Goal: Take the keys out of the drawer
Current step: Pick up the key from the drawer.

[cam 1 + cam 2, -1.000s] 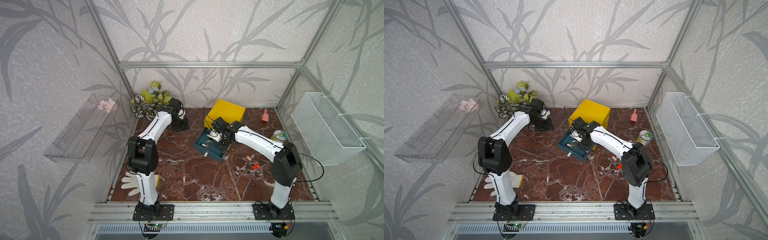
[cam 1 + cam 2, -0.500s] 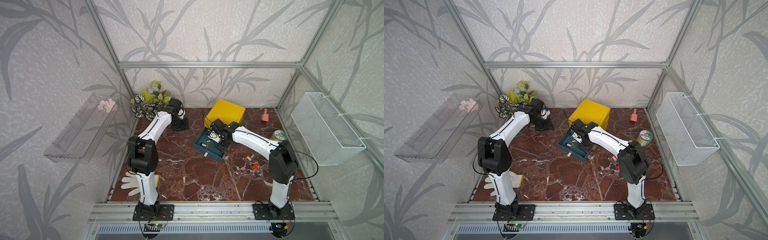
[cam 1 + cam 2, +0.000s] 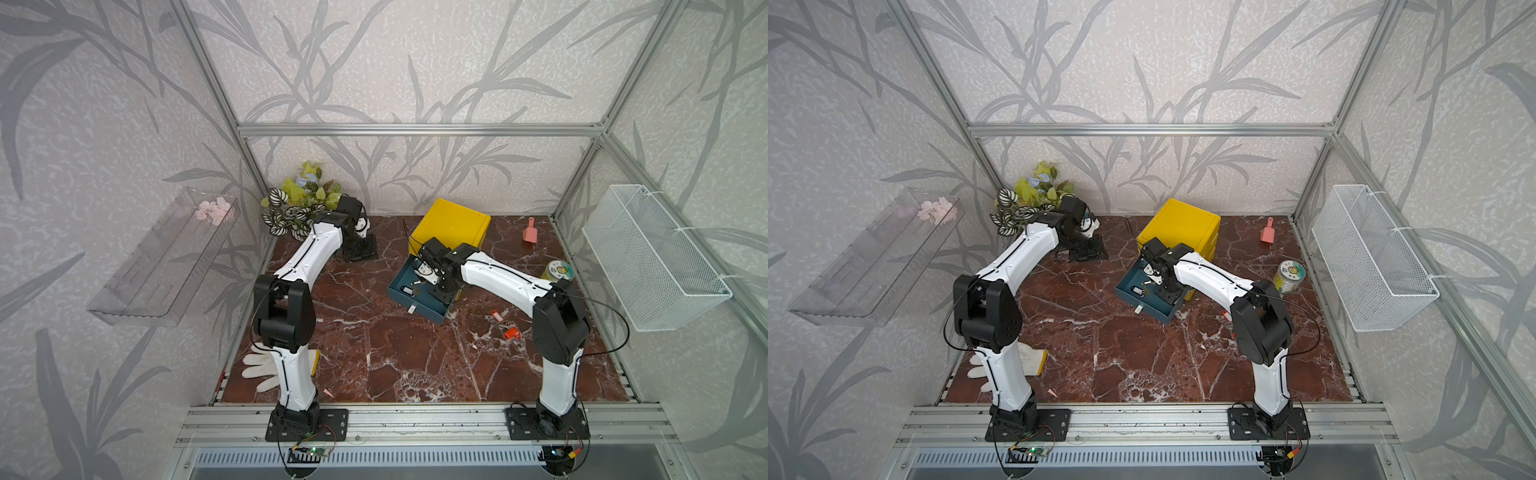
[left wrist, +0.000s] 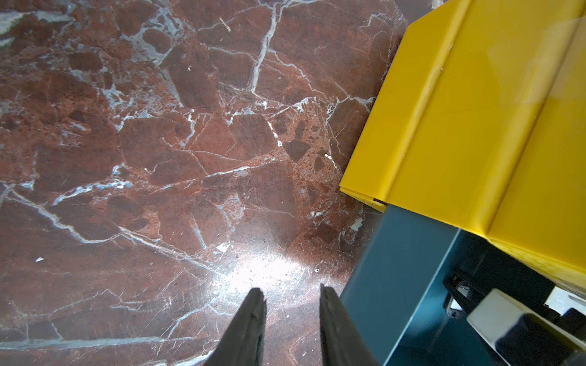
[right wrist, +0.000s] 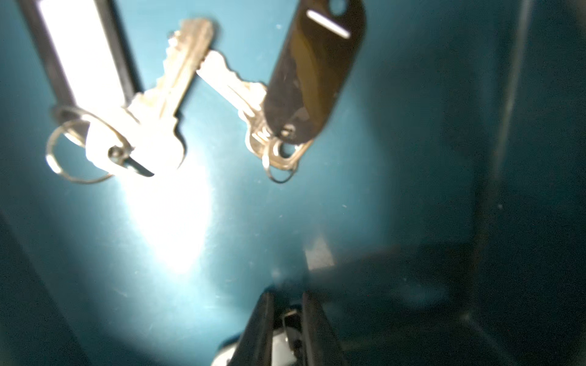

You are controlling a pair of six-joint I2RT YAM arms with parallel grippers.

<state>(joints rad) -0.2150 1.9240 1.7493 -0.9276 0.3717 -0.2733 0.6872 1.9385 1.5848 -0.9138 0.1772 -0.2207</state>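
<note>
It is a robot lab: aluminium frame (image 3: 415, 129), printed panels (image 3: 415, 62), left arm (image 3: 286, 316) and right arm (image 3: 557, 324) bolted to a six-o'clock rail (image 3: 415, 419).

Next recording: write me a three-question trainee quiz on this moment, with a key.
1. Which gripper is down inside the teal drawer? A left; B right; C neither.
2. True or false: the drawer is empty.
3. What colour are the tags of the keys lying out on the table?
Key: 1 B, the right gripper. 2 False: a white-tagged bunch and a dark-tagged bunch lie inside. 3 Red.
</note>
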